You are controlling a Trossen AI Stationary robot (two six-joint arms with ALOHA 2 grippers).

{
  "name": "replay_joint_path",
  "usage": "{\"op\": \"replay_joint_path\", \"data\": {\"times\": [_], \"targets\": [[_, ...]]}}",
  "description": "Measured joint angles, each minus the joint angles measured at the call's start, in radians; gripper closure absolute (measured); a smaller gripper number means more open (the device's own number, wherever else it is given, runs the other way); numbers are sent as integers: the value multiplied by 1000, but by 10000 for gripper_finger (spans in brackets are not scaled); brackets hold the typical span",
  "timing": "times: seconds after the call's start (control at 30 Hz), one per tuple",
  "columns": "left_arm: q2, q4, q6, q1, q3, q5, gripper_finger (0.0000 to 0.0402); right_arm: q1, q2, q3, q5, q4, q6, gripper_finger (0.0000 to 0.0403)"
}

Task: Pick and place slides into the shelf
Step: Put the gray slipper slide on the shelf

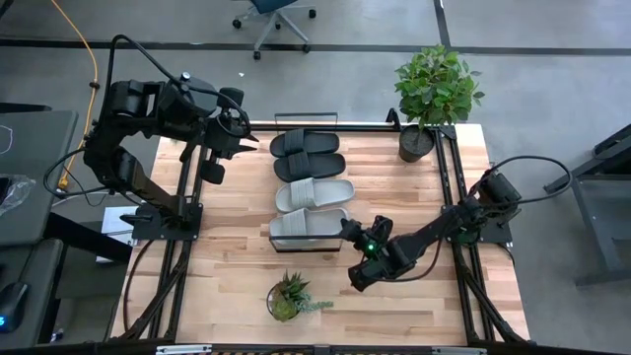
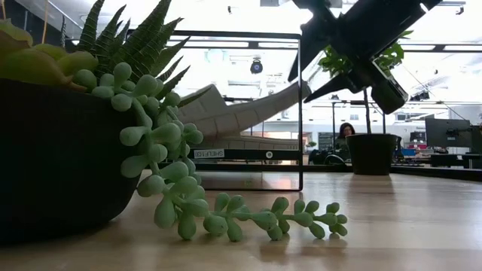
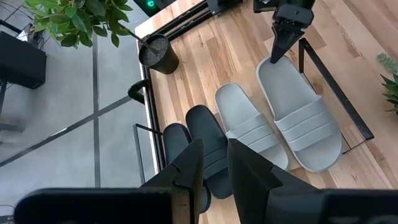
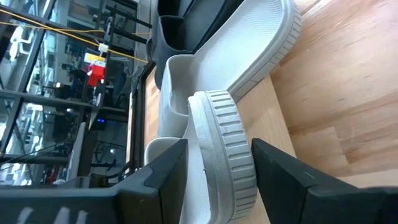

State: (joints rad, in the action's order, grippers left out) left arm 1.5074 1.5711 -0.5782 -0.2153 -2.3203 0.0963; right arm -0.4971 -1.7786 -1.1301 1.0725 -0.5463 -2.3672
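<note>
Hovering above the far-left part of the tabletop point(image 1: 414, 187), the left gripper point(image 1: 240, 126) hangs to the left of the far end of the shelf point(image 1: 340, 124); its fingers point(image 3: 249, 168) stand a narrow gap apart and pinch nothing. Straight ahead of those fingers, in the left wrist view, four slides lie side by side in a row on the shelf: two black slides point(image 1: 307, 154) nearest the left fingers, then a light grey slide point(image 1: 314, 194), then a second light grey slide point(image 1: 308, 226) farthest from them.

The shelf's thin black wire frame point(image 3: 339, 93) shows around the far grey slide, and a matching wire loop point(image 1: 305, 117) stands at the end by the black pair.

The right gripper point(image 1: 347, 231) reaches in from the right side of the tabletop to the heel of that last grey slide point(image 4: 224, 143). Its fingers point(image 4: 165, 168) are spread, one on each side of the slide's ribbed heel edge, with small gaps showing beside the rim; whether they touch it cannot be told. In the low view that slide point(image 2: 248, 113) sits tilted, heel end raised toward the right fingers.

A potted leafy plant point(image 1: 434, 94) stands at the far-right corner, well apart from the right fingers. A small succulent pot point(image 1: 288, 298) sits on the near side, between the camera and the shelf.
</note>
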Motion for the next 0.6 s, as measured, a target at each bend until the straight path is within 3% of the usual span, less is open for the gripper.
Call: {"op": "replay_joint_path", "data": {"times": [0.6], "targets": [[0,0,0,0,0,1,339,29,34,0,-82,-41,-8,237]]}}
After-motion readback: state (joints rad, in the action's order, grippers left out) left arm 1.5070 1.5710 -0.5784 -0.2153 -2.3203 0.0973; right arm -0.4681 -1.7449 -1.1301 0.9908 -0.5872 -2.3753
